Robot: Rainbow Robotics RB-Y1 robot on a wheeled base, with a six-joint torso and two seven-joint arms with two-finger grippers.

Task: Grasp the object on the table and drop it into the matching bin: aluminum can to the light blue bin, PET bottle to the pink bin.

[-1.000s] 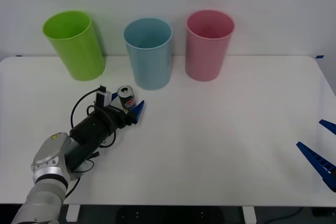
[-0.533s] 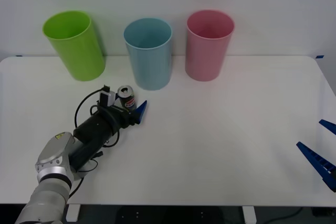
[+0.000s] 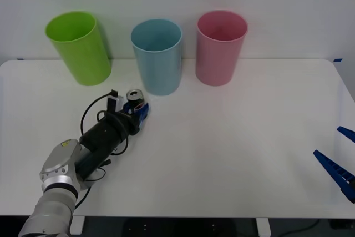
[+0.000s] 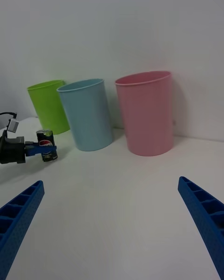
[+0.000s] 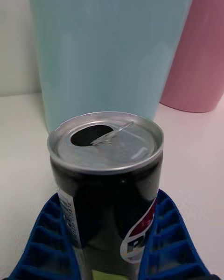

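The aluminum can [image 3: 134, 97], dark with a silver open top and a red-white-blue logo, stands upright on the white table [image 3: 233, 137] just in front of the light blue bin [image 3: 157, 56]. My left gripper [image 3: 138, 109] is shut on the can, one blue finger against each side, as the left wrist view shows around the can [image 5: 107, 182]. The pink bin [image 3: 221, 48] stands to the right of the blue one. From the right wrist view the can [image 4: 46, 145] sits with a blue finger across it. My right gripper [image 3: 327, 141] rests open at the table's right edge.
A lime green bin [image 3: 79, 48] stands at the back left, in a row with the other two bins along the table's far edge. A black cable loops above the left wrist. Wide free tabletop lies between the can and the right gripper.
The left gripper's fingers have closed on the can; a second ago one finger stood apart to the can's right. The right arm has not moved.
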